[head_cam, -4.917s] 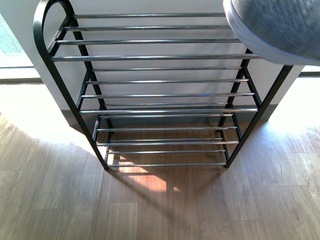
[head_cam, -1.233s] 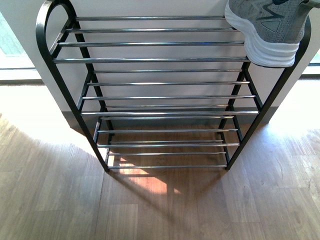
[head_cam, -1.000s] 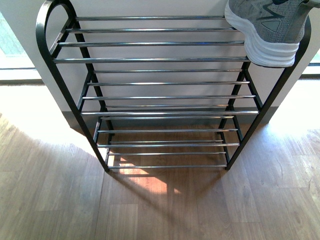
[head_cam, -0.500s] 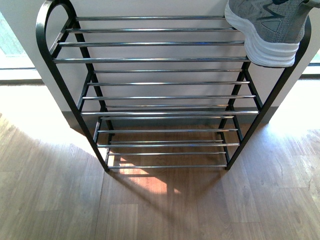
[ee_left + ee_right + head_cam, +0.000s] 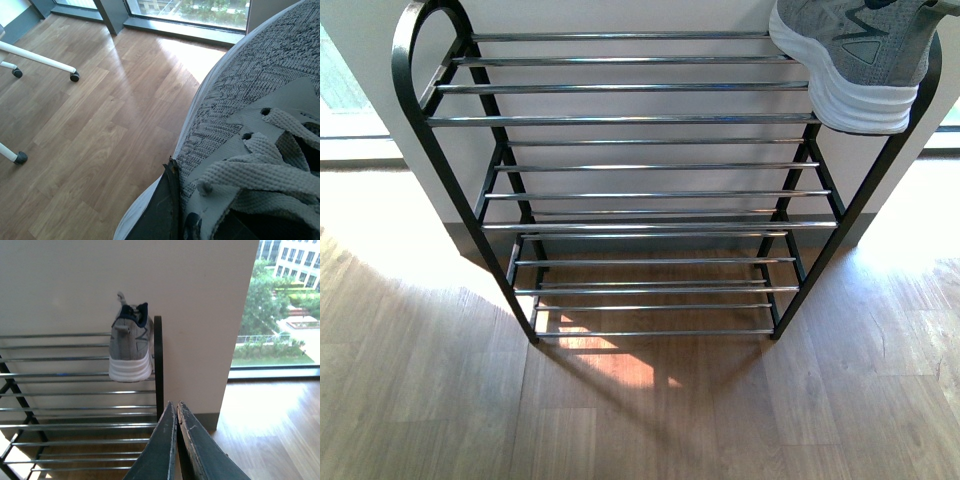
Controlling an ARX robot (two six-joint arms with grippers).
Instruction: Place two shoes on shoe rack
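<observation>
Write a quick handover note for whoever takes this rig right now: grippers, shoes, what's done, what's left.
Left gripper: shut on the second shoe, over the floor, out of the front view.
Right gripper: shut, empty, clear of the shoe rack.
Done: first shoe sits on the rack's top tier, right end, heel toward the robot.
Left: set the second shoe on the rack; the top tier beside the first looks free.

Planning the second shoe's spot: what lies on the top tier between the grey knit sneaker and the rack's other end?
Nothing: the front view shows the black-framed silver-barred shoe rack bare from the grey knit sneaker to that end.
</observation>
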